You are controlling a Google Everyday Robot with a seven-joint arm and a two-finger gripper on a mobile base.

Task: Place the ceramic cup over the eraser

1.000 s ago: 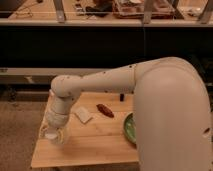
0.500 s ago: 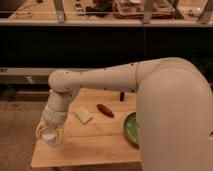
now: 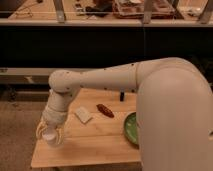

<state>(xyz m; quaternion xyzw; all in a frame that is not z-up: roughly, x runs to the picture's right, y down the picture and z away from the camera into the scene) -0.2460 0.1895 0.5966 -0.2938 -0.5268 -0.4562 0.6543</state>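
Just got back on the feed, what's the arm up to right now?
The arm's pincer is shut on the ceramic cup at the near left corner of the wooden table. The eraser stands at the far edge, well away, not yet covered. A pale pad, a reddish-brown thing and a green bowl lie between.

This looks like a robotics lab or workroom: a big white robot arm (image 3: 100, 77) reaches over a small wooden table (image 3: 95, 147) standing on carpet (image 3: 17, 145). Behind it runs a long dark counter (image 3: 100, 45) with a cluttered shelf (image 3: 135, 7) on top. The gripper (image 3: 50, 140) hangs over the table's front left corner, clasping the ceramic cup (image 3: 49, 135).
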